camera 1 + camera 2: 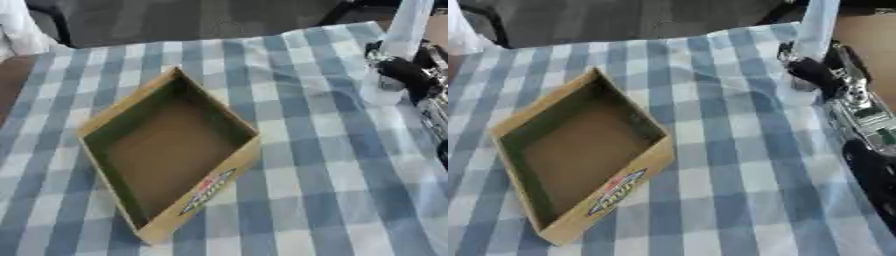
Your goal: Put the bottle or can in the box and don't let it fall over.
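Observation:
A tall clear bottle [402, 45] stands upright at the table's far right, its top cut off by the view's upper edge. My right hand [815, 70] comes in from the right with its black fingers curled round the bottle's lower part. An open, empty cardboard box [171, 150] with a colourful label on its front wall lies turned diamond-wise at the left middle, well apart from the bottle. My left hand shows in neither view.
A blue-and-white checked cloth [332, 190] covers the table. A dark chair back [192, 17] stands beyond the far edge. My right forearm [868, 130], silver and black, runs along the right edge.

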Controlling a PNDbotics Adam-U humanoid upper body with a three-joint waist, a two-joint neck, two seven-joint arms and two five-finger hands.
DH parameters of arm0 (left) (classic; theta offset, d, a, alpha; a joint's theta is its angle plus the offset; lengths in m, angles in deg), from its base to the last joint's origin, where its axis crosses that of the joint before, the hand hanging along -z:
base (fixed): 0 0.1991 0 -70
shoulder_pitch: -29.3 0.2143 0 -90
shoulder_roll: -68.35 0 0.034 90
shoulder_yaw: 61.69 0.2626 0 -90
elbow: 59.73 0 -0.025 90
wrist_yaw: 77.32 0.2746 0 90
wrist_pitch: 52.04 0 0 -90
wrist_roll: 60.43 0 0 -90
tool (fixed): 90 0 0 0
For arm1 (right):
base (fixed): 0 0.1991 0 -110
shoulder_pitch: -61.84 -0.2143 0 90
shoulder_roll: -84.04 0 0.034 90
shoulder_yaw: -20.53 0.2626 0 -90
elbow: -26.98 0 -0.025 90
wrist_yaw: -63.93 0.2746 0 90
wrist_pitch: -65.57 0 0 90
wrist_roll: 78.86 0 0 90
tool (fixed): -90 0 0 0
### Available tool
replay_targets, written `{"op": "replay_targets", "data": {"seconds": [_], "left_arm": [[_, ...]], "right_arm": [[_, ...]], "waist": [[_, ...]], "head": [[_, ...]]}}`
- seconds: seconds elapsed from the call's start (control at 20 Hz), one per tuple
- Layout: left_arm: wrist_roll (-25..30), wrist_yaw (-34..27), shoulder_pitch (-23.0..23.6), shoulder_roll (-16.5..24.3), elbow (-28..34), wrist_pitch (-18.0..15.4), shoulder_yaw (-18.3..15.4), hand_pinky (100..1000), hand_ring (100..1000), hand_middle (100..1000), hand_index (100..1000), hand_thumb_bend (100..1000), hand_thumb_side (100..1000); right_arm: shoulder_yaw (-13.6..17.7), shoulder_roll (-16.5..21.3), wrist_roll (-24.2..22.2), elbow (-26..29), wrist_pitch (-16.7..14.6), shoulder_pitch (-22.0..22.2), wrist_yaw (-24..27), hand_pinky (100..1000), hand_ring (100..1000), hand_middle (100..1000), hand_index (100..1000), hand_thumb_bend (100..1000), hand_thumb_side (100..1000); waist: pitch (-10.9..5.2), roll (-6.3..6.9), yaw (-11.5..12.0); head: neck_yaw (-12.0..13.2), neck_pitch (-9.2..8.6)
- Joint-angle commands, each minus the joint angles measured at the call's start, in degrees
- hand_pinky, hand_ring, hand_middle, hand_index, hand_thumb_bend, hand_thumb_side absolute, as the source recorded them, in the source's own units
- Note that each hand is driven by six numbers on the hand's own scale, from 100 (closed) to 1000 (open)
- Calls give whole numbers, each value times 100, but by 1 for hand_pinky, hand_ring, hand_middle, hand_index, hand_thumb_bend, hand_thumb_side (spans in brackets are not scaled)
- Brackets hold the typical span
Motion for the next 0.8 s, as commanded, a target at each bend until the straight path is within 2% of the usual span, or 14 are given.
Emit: {"op": "replay_targets", "data": {"seconds": [0.05, 0.35, 0.6, 0.8], "left_arm": [[-1, -18, -9, 126, 102, -26, -66, 925, 881, 782, 785, 509, 270], [2, -8, 4, 172, 107, -28, -59, 926, 882, 782, 786, 507, 268], [10, -3, -5, 190, 114, -27, -46, 926, 882, 781, 787, 507, 264], [15, -1, -21, 196, 113, -24, -40, 926, 882, 781, 787, 508, 257]], "right_arm": [[-33, 232, 48, 490, -19, -146, -6, 885, 421, 100, 100, 100, 106], [-310, 108, 136, 1342, 435, -466, 385, 882, 420, 100, 100, 100, 129], [-726, -435, 98, 1665, 882, -855, 660, 879, 425, 100, 100, 100, 140], [-1109, -1042, 91, 1730, 1096, -1089, 682, 876, 426, 100, 100, 100, 159]], "waist": [[-179, -33, -7], [-270, -80, -23], [-342, -107, 15], [-374, -109, 75]], "head": [[-4, 32], [-20, 92], [-79, 134], [-159, 144]]}}
